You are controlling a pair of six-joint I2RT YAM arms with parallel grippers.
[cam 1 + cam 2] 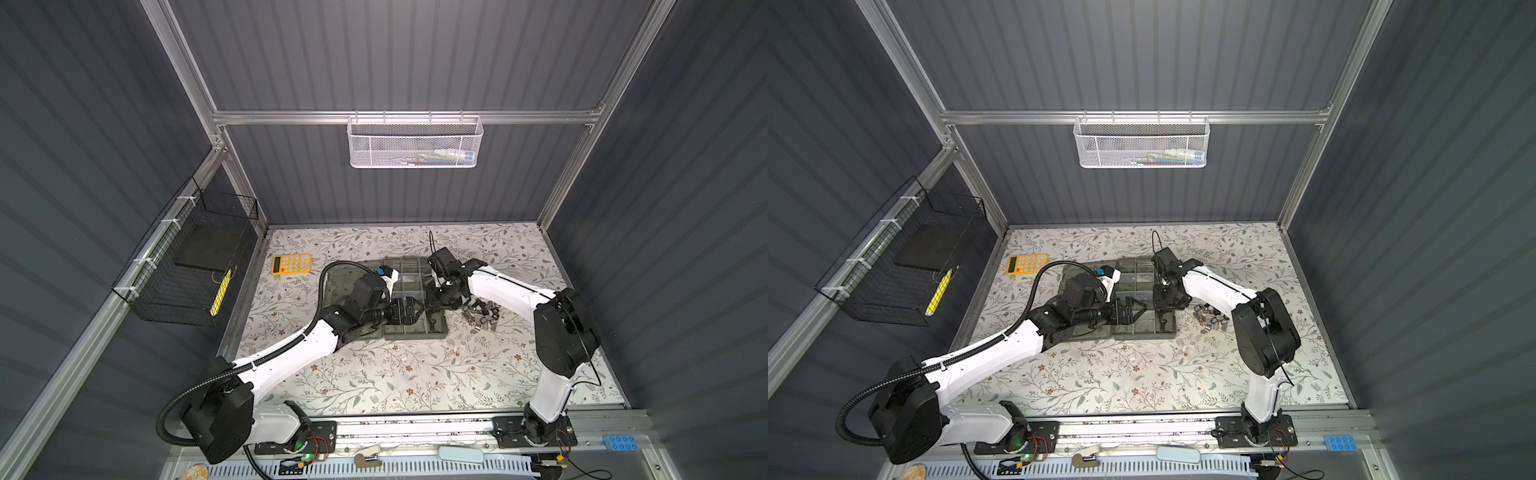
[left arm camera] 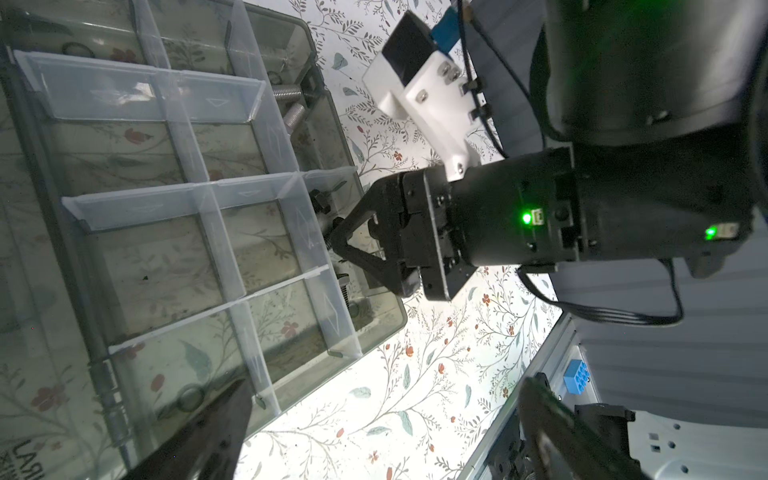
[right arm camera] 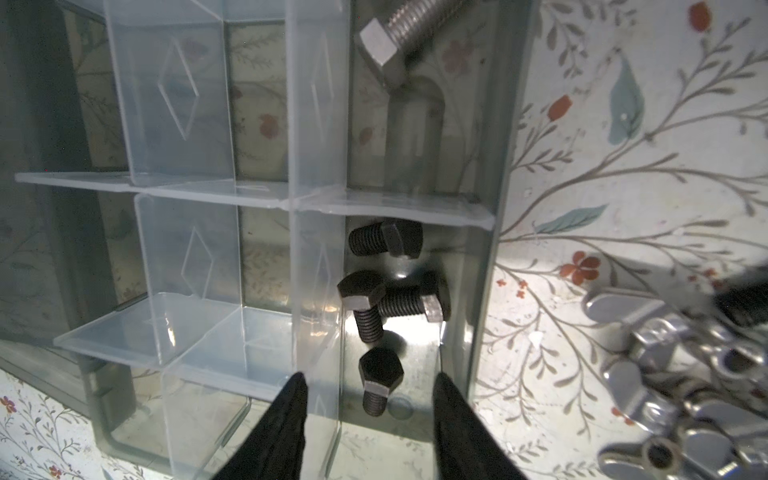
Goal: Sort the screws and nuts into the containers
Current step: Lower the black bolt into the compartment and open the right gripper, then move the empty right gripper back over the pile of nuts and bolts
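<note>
The containers are clear-walled cells in a grey-green organizer case. In the right wrist view one edge cell holds several black screws. The cell beside it holds a large silver screw. My right gripper hangs open over that edge cell. A black screw lies on the cell floor below its jaws, and nothing is held. A pile of shiny silver winged nuts lies on the table beside the case. My left gripper stands open and empty over the case's near part.
The case's flat lid lies open to the left, partly under my left arm. A yellow calculator sits at the back left. A white mesh basket hangs on the back wall, a black wire basket on the left wall.
</note>
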